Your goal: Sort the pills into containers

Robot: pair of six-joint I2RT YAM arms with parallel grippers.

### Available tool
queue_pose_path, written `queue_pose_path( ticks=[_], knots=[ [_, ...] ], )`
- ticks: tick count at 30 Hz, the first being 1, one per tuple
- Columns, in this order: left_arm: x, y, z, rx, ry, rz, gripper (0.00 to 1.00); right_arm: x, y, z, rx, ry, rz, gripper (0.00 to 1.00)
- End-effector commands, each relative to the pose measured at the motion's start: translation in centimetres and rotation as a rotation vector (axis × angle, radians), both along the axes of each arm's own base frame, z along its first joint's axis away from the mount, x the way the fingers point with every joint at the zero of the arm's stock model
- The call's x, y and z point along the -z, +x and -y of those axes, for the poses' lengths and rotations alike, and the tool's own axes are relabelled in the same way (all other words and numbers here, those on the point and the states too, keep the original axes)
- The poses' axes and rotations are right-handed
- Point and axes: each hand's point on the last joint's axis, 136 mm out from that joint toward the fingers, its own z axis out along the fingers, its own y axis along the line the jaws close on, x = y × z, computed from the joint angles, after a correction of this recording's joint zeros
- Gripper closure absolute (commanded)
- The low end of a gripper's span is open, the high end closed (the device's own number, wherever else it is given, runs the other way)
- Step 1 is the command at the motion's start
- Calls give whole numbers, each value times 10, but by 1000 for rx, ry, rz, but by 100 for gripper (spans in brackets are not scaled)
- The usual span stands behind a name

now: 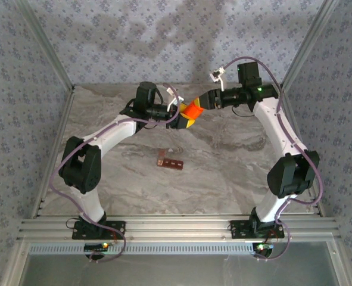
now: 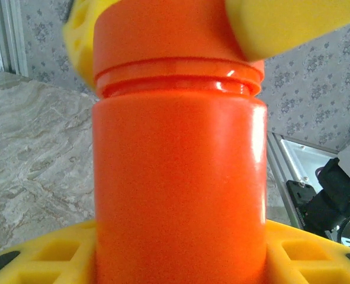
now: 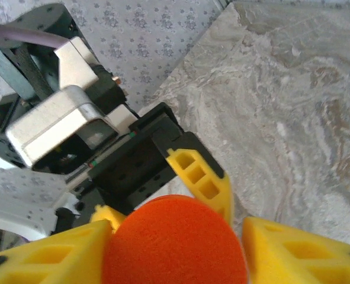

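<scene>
An orange pill bottle (image 1: 192, 111) hangs in the air at the back of the table, between both arms. My left gripper (image 1: 183, 120) is shut on its body (image 2: 180, 177), a yellow finger (image 2: 32, 260) on each side. My right gripper (image 1: 201, 103) comes from the right and is closing on the bottle's cap (image 3: 175, 242); its yellow fingers (image 2: 281, 23) are at the cap's sides. The containers (image 1: 170, 162), a dark red-brown strip of compartments, lie on the table in the middle, well below both grippers. The pills are out of view.
A grey marbled table top (image 1: 223, 167) is bounded by metal frame posts and patterned walls at the back and both sides. A metal rail (image 1: 176, 229) runs along the near edge by the arm bases.
</scene>
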Motion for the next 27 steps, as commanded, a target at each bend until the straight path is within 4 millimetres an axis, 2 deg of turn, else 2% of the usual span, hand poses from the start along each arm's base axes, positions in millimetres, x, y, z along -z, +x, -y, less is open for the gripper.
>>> queue_pose_path(
  ticks=[1, 7, 14, 19, 27],
  knots=[
    [-12, -2, 3, 36, -26, 23, 100, 4, 3, -1, 15, -19, -6, 51],
    [-14, 4, 5, -14, -17, 61, 100, 31, 12, 1, 134, -47, -98, 61],
    [-11, 9, 12, -142, 31, 211, 100, 68, 22, 4, 331, -55, -260, 62],
    [-11, 5, 18, -171, 22, 263, 100, 80, 27, 3, 442, 15, -356, 62],
    [-6, 0, 23, -162, 22, 260, 100, 92, 27, 0, 476, 41, -427, 62]
  ],
)
